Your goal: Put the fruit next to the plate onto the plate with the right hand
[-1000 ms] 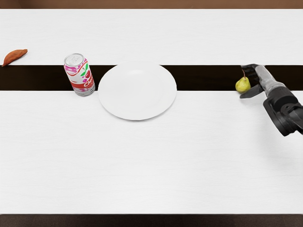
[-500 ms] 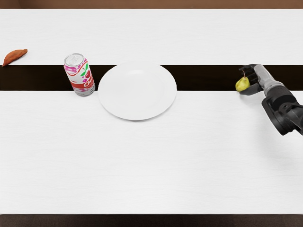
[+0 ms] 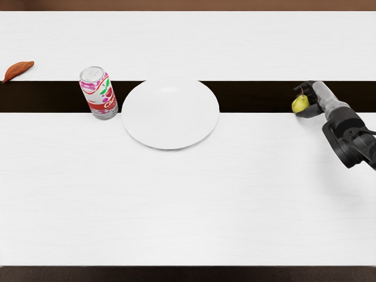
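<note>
Pear (image 3: 300, 104) | between right hand (image 3: 312, 103) fingers (image 3: 304, 86) | well right of plate (image 3: 170, 132)

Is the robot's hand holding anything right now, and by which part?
The right hand grips the pear, its fingers closed around the fruit's body from the right.

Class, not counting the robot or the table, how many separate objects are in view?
4: a sweet potato far left, a soda can left of centre, the plate beside it, and a pear gripped by the right hand.
</note>
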